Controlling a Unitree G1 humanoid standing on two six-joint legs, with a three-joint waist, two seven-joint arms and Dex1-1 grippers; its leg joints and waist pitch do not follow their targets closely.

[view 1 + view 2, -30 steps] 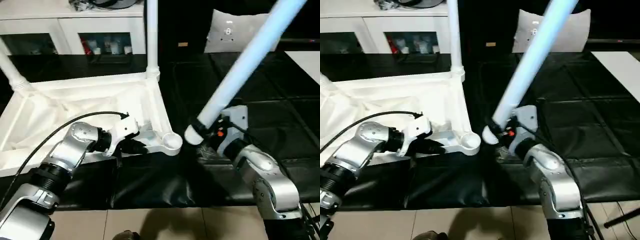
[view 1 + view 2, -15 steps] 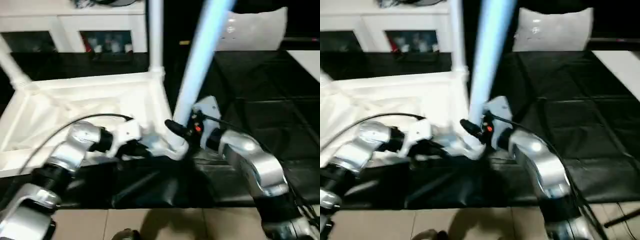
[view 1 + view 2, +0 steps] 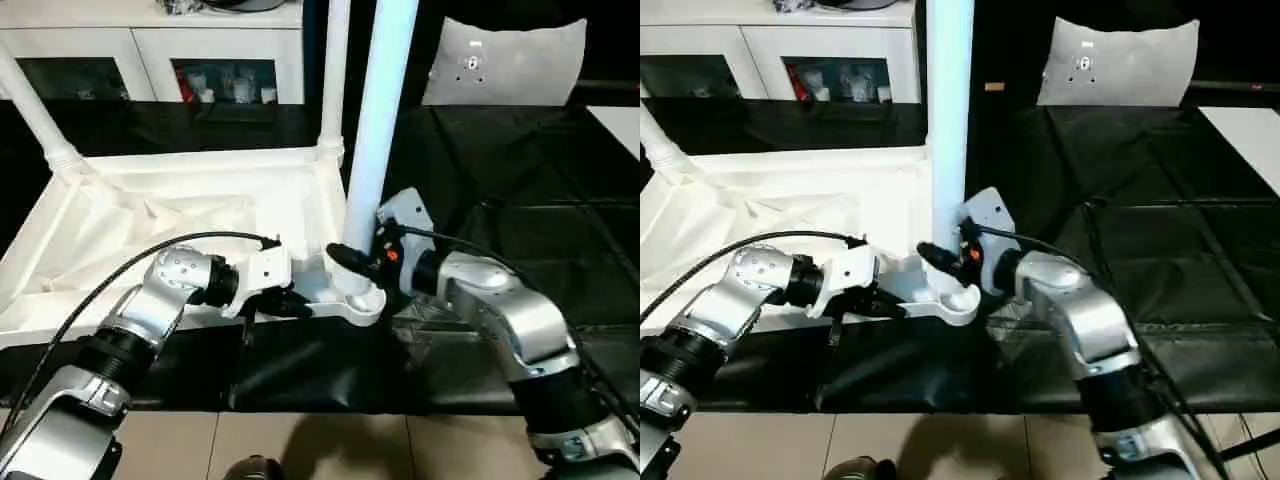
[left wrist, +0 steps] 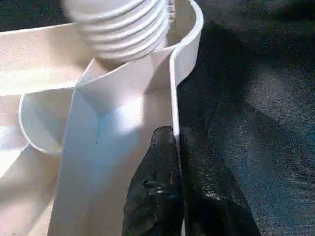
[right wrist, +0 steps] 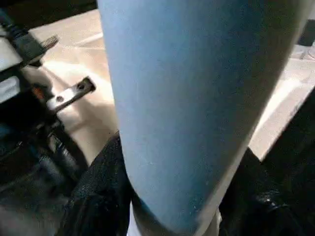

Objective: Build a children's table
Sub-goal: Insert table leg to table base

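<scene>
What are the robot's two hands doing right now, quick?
Left gripper: shut, pinching the table top's edge wall.
Right gripper: closed around the white leg, holding it upright at the corner socket.

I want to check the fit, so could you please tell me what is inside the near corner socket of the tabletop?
The threaded end of the leg held by the right tool stands in the near corner socket. How deep it sits is hidden.

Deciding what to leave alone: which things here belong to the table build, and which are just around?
Job:
- table top, upside down
- leg in right gripper, upright at near corner socket
- two fitted legs
- left gripper pinching the top's edge

Just around:
- black padded surface
- white cabinet
- white panel
</scene>
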